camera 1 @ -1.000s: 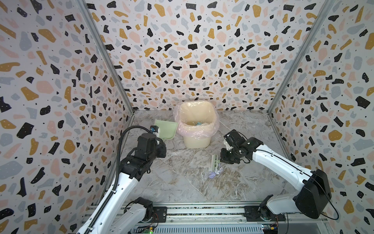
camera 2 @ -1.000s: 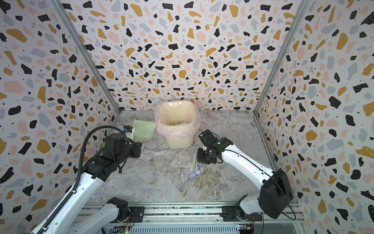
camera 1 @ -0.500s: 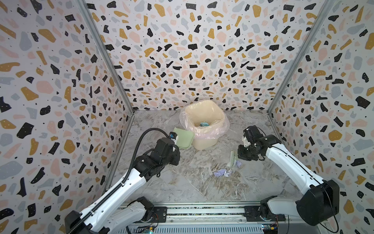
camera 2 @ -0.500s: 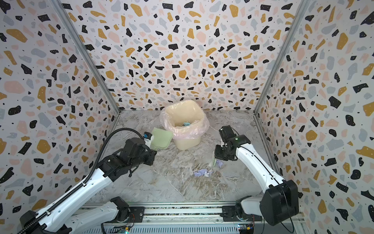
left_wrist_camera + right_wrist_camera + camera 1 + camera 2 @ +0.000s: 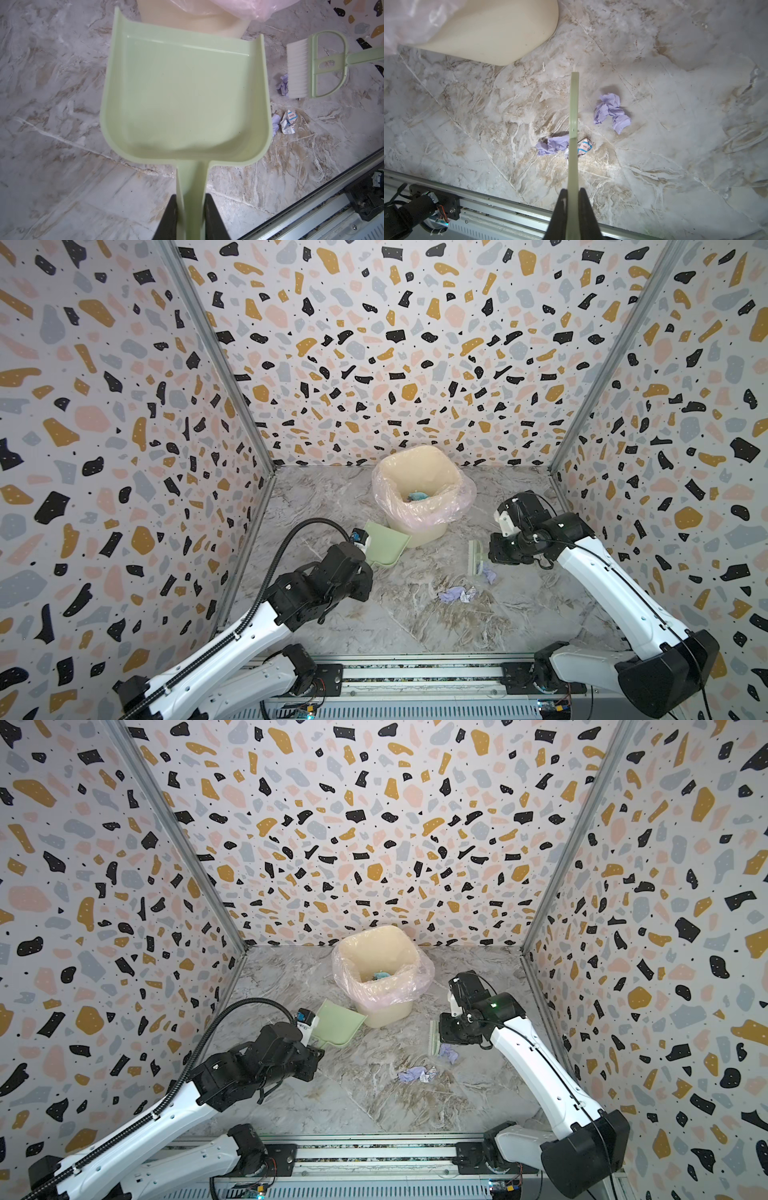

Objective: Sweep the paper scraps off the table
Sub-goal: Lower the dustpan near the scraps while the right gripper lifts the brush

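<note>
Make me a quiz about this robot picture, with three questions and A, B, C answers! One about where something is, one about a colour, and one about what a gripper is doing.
1. Where is the bin?
A. At the back of the table, near the wall
B. By the front rail
C. Hanging in the air

2. What colour is the dustpan?
A. Red
B. Pale green
C. Black

3. What is the left gripper doing?
A. Open and empty
B. Shut on a scrap
C. Shut on the dustpan's handle

Answers:
1 A: both top views show it standing close to the back wall.
2 B: the left wrist view shows it pale green all over.
3 C: its jaws press the handle from both sides.
</note>
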`<state>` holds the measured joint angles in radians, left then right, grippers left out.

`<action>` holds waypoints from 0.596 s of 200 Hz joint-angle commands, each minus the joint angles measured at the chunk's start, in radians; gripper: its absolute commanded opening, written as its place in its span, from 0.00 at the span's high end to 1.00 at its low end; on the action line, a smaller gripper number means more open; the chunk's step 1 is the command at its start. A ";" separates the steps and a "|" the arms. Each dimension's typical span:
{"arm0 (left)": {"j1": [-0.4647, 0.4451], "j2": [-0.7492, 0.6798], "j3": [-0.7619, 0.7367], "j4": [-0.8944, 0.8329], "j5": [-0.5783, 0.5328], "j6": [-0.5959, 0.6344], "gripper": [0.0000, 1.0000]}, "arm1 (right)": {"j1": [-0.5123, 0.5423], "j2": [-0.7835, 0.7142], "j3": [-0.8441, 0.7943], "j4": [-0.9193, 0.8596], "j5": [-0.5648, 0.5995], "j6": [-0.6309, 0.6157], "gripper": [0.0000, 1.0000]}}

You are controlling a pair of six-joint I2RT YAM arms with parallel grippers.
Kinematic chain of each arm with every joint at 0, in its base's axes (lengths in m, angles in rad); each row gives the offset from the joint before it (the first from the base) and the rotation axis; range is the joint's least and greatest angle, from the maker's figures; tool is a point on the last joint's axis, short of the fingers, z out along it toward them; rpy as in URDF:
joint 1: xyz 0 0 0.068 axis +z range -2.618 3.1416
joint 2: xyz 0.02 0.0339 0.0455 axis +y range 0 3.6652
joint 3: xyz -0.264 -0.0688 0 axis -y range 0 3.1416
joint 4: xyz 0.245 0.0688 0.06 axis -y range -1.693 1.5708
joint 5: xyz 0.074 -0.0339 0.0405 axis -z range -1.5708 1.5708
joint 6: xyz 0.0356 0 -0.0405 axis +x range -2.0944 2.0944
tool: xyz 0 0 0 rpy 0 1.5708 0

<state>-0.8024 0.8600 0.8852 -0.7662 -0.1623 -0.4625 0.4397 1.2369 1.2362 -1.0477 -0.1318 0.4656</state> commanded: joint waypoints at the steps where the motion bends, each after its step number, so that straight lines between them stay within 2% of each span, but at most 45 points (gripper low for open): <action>1: -0.023 -0.012 -0.046 -0.031 0.035 -0.058 1.00 | 0.031 0.000 0.030 -0.045 0.041 -0.025 1.00; 32: -0.126 0.022 -0.087 -0.014 0.050 -0.079 1.00 | 0.138 0.026 0.062 -0.148 0.150 -0.042 1.00; 58: -0.189 0.083 -0.112 0.040 0.079 -0.070 1.00 | 0.213 0.037 0.053 -0.157 0.222 -0.033 1.00; 119: -0.313 0.214 -0.130 0.077 0.074 -0.053 1.00 | 0.291 0.085 0.042 -0.122 0.337 -0.056 1.00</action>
<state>-1.0874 1.0592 0.7635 -0.7174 -0.0914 -0.5198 0.7166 1.3140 1.2652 -1.1507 0.1192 0.4294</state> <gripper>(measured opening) 0.197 0.101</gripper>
